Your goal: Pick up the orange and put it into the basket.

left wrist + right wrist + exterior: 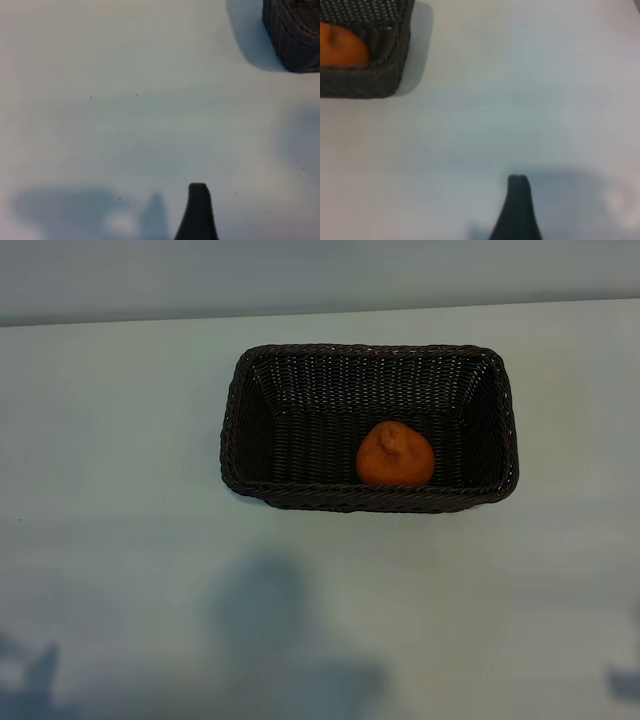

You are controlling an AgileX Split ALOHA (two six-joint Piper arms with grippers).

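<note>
Wicker, dark brown: one basket (368,428), rectangular with rounded corners and a braided rim, standing upright on the pale desk (110,440) toward its far side. Sloping walls and open top suit it as the receptacle.

Fruit: one orange (395,456), small, with its knobbed stem end pointing up. Location: inside the basket, resting on the woven floor close against the near wall, right of centre. Nothing touches it but the basket. Judged from this placement, the put-in step is done and the task looks complete.

Left pincer (198,212): one dark fingertip shows in the left wrist view, over bare desk, with a corner of the basket well apart from it. Jaws stand wide apart and hold nothing. Placement reads as parked, clear of the work.

Right pincer (516,207): one dark fingertip shows in the right wrist view, likewise over bare desk, with the basket corner and a patch of the orange beyond. Jaws spread wide, empty. Position suits an arm drawn clear of the basket.

Neither arm appears in the exterior view; only soft shadows lie on the near desk.

Count: baskets, one; oranges, one; pincers, two; other loose items on the desk, none seen.
</note>
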